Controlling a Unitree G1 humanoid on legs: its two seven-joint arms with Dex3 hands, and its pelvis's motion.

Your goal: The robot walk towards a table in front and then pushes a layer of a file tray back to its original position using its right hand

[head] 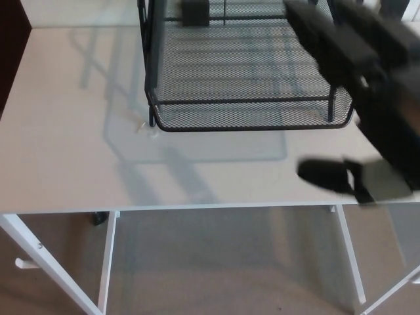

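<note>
A white table carries a black mesh file tray at its far edge, its bottom layer jutting forward, while the blurred right hand hovers above, fingers spread, holding nothing.

White table on white legs; black mesh file tray standing at far middle.

The file tray is black wire mesh. The desk is white, with white legs. The right hand is black.
</note>
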